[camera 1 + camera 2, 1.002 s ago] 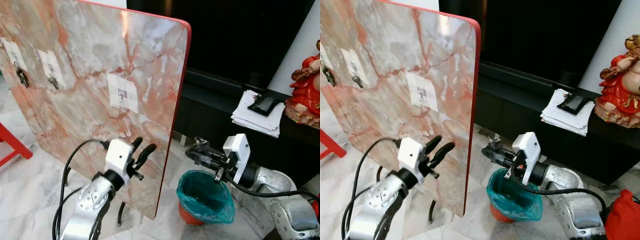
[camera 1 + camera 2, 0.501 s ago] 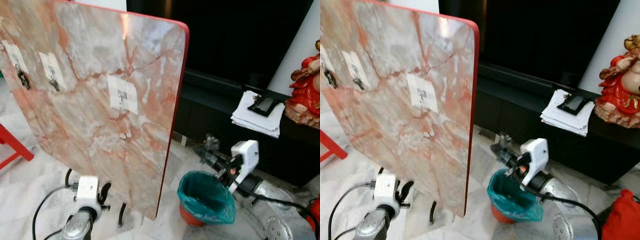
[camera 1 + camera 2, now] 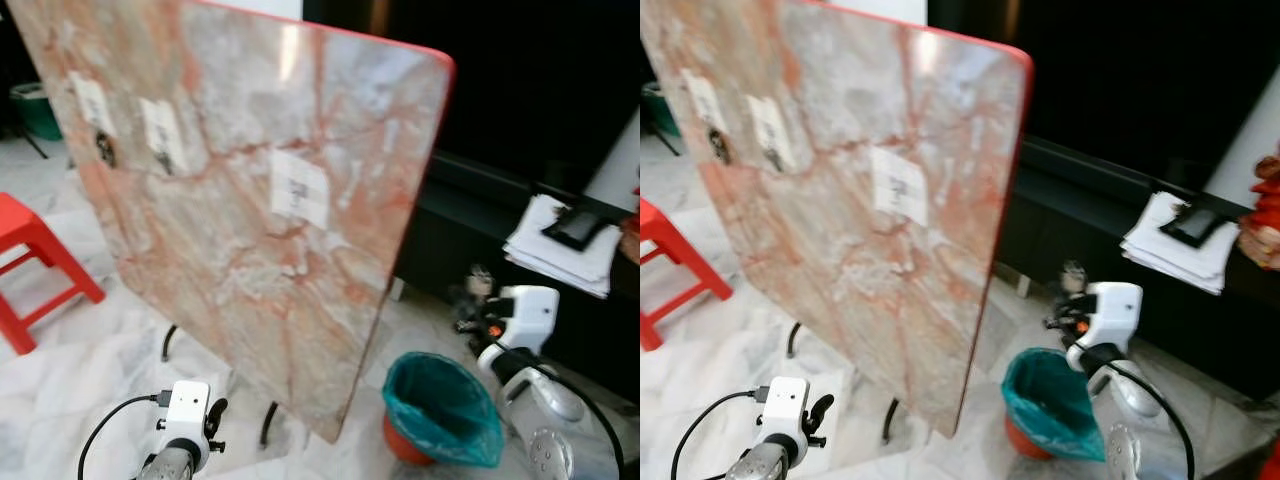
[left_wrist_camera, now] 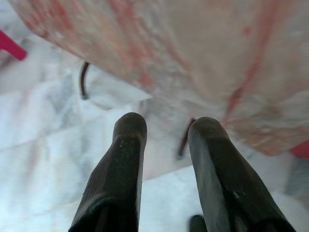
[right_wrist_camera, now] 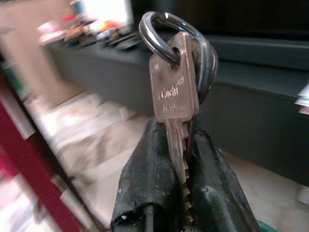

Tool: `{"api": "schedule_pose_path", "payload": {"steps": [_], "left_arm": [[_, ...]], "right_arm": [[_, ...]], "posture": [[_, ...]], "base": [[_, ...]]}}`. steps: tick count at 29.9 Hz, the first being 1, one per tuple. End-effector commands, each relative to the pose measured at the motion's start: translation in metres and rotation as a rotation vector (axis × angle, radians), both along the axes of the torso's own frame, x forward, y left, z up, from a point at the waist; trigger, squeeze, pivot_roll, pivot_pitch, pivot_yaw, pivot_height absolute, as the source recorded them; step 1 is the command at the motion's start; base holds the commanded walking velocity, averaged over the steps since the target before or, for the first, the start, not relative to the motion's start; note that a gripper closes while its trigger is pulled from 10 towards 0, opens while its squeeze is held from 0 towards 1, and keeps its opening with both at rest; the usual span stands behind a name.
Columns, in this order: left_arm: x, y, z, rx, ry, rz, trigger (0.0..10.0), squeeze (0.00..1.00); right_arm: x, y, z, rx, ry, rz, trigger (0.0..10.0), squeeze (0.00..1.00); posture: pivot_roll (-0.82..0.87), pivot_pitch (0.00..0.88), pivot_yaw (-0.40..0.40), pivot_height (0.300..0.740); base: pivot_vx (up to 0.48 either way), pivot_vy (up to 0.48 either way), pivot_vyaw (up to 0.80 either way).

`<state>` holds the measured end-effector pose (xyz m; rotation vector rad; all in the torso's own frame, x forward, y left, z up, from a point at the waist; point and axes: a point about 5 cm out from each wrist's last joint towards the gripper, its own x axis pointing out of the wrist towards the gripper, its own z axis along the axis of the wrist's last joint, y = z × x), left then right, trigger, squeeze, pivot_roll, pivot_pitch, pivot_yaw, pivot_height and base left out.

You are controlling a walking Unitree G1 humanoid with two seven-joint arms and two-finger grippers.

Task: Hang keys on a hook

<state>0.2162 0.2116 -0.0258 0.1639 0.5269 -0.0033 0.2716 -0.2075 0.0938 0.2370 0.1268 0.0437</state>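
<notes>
A marble-patterned board (image 3: 250, 200) with a red rim leans on a stand and carries three white patches with small hooks. The hook nearest the board's right edge (image 3: 298, 188) is bare. Something dark hangs from each of the other two (image 3: 101, 147). My right gripper (image 3: 470, 300) is right of the board, above the bin, shut on a silver key (image 5: 174, 92) whose ring (image 5: 178, 34) sticks up past the fingertips. My left gripper (image 3: 215, 415) hangs low before the board's foot, open with nothing between its fingers (image 4: 120, 174).
A red bin with a teal liner (image 3: 440, 405) stands on the marble floor under my right arm. A red stool (image 3: 30, 260) is at the left. Behind the board runs a dark cabinet (image 3: 1120, 230) bearing a paper stack (image 3: 560, 245) and a red figure (image 3: 1265, 195).
The camera has swung left, so the board sits further right in the picture. My left arm has dropped from in front of the board to near the floor. The right gripper still holds the keys.
</notes>
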Motion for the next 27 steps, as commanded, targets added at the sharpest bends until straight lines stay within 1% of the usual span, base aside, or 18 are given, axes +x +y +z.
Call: {"api": "schedule_pose_path", "payload": {"steps": [1, 2, 3, 4, 6, 7, 8, 10, 15, 21, 27], "left_arm": [[0.002, -0.007, -0.001, -0.001, -0.011, -0.03, 10.0, 0.0], [0.002, -0.007, -0.001, -0.001, -0.011, -0.03, 10.0, 0.0], [0.002, -0.007, -0.002, 0.011, -0.013, -0.045, 10.0, 0.0], [0.002, -0.007, -0.003, 0.011, -0.013, -0.047, 10.0, 0.0], [0.002, -0.007, -0.003, 0.009, -0.012, -0.045, 10.0, 0.0], [0.002, -0.008, -0.003, 0.011, -0.011, -0.048, 10.0, 0.0], [0.002, -0.008, -0.003, 0.011, -0.011, -0.048, 10.0, 0.0], [0.002, -0.008, -0.004, 0.006, -0.006, -0.047, 10.0, 0.0], [0.001, -0.007, -0.006, 0.005, -0.001, -0.048, 10.0, 0.0], [0.003, -0.01, -0.008, 0.013, 0.004, -0.071, 10.0, 0.0], [0.004, -0.009, -0.006, 0.014, -0.003, -0.072, 10.0, 0.0]], "right_arm": [[-0.005, -0.024, -0.005, -0.048, 0.014, -0.16, 10.0, 0.0], [-0.005, -0.024, -0.005, -0.048, 0.014, -0.16, 10.0, 0.0], [-0.006, -0.034, -0.008, -0.075, 0.013, -0.267, 10.0, 0.0], [-0.007, -0.042, -0.009, -0.135, 0.015, -0.36, 10.0, 0.0], [-0.007, -0.045, -0.009, -0.164, 0.021, -0.391, 10.0, 0.0], [-0.007, -0.05, -0.009, -0.169, 0.024, -0.438, 10.0, 0.0], [-0.007, -0.05, -0.009, -0.169, 0.024, -0.438, 10.0, 0.0], [-0.007, -0.056, -0.009, -0.2, 0.023, -0.512, 10.0, 0.0], [0.001, -0.051, -0.006, -0.206, -0.009, -0.515, 10.0, 0.0], [0.005, -0.049, -0.008, -0.217, -0.018, -0.545, 10.0, 0.0], [0.006, -0.049, -0.008, -0.222, -0.022, -0.567, 10.0, 0.0]], "posture": [[-0.03, 0.0, -0.057, 0.74], [-0.03, 0.0, -0.057, 0.74], [-0.03, 0.0, -0.057, 0.74], [-0.03, 0.0, -0.057, 0.74], [-0.03, 0.0, -0.054, 0.74], [-0.03, 0.0, -0.053, 0.74], [-0.03, 0.0, -0.053, 0.74], [-0.03, 0.0, -0.053, 0.74], [-0.02, 0.0, -0.051, 0.74], [-0.01, 0.0, -0.048, 0.74], [-0.01, 0.0, -0.044, 0.74]], "base": [[0.0, 0.0, 0.0], [0.0, 0.0, 0.0], [0.0, 0.0, 0.0], [0.0, 0.0, 0.0], [0.0, 0.0, 0.0], [0.0, 0.0, 0.0], [0.0, 0.0, 0.0], [0.0, 0.0, 0.0], [0.0, 0.341, 0.0], [0.0, 0.366, 0.0], [0.0, 0.371, 0.0]]}}
